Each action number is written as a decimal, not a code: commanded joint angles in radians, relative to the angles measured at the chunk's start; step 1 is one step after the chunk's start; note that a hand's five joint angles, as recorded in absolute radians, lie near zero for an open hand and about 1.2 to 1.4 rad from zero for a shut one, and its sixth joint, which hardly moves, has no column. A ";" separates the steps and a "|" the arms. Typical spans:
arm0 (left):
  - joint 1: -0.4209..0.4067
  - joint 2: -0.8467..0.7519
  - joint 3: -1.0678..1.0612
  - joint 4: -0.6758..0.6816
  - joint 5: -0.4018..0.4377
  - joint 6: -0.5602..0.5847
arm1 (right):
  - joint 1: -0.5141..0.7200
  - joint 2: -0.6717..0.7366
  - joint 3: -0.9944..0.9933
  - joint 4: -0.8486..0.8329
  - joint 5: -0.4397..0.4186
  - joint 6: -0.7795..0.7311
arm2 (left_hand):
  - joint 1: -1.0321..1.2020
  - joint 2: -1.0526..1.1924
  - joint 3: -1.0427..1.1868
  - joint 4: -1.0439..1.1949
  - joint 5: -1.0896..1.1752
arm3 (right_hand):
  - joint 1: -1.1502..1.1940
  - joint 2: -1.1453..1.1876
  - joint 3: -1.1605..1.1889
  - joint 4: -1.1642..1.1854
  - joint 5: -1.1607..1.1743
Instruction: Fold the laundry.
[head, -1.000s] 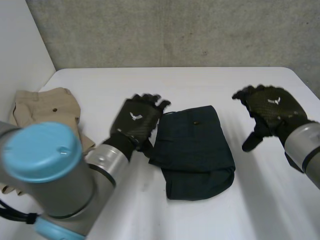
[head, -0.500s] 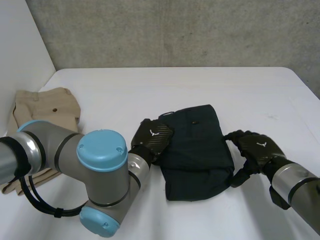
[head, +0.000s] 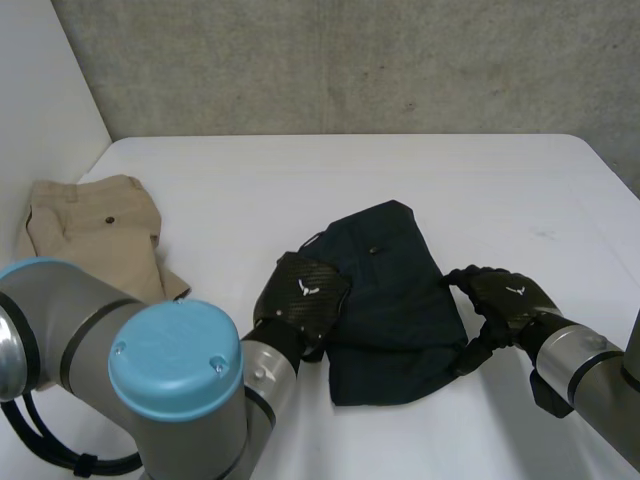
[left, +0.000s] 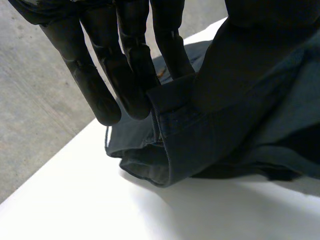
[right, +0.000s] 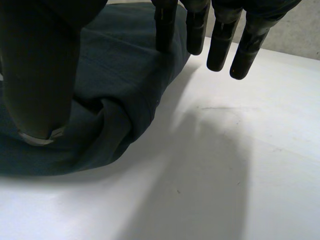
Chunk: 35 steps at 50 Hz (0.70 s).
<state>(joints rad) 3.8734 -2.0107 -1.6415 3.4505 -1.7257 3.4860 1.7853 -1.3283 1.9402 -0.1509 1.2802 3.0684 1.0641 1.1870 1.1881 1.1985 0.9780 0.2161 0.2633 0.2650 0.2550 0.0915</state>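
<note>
Dark blue woven-cloth garment (head: 390, 290): lies mid-worktop towards the near side, folded to a compact oblong with a bulky rolled fold at its near end.
Progress: I judge this piece all but folded; only squaring up or setting aside looks left.
Left hand (head: 300, 295): at its left edge, straight fingers pinching the hem against the thumb.
Right hand (head: 505, 300): at its near right corner, fingers straight and spread, thumb pressing on the cloth.
Beige cloth shorts (head: 95, 225): far left on the white worktop (head: 300, 180), apparently folded.

My left hand (head: 303, 300) and right hand (head: 505, 300) are black, each with a small white mark on its back. The dark blue shorts (head: 390, 300) are plain. The tan shorts (head: 95, 230) lie on a white table (head: 300, 180) before a mottled grey wall (head: 350, 60).
</note>
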 joint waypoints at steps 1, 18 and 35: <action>-0.019 -0.022 -0.020 -0.011 -0.021 0.001 | 0.003 0.058 -0.027 -0.001 -0.005 0.012 | 0.151 0.028 0.027 0.017 0.062 | 0.148 0.101 0.099 0.109 0.098; -0.012 0.021 -0.021 -0.013 -0.023 -0.008 | 0.026 0.173 -0.141 -0.016 -0.001 0.098 | -0.542 -0.665 -0.666 -0.677 -0.631 | 0.256 0.209 0.207 0.217 0.206; 0.020 0.078 -0.047 -0.001 -0.012 -0.016 | 0.086 0.256 -0.271 -0.022 -0.002 0.093 | -0.580 -0.703 -0.704 -0.715 -0.669 | 1.180 1.133 1.131 1.141 1.130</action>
<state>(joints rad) 3.8796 -1.9366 -1.6856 3.4422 -1.7435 3.4704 1.8680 -1.0926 1.7255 -0.1720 1.2825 3.1746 0.4751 0.4709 0.4708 0.4586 0.2782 0.8280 1.1052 1.1075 1.1389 0.8737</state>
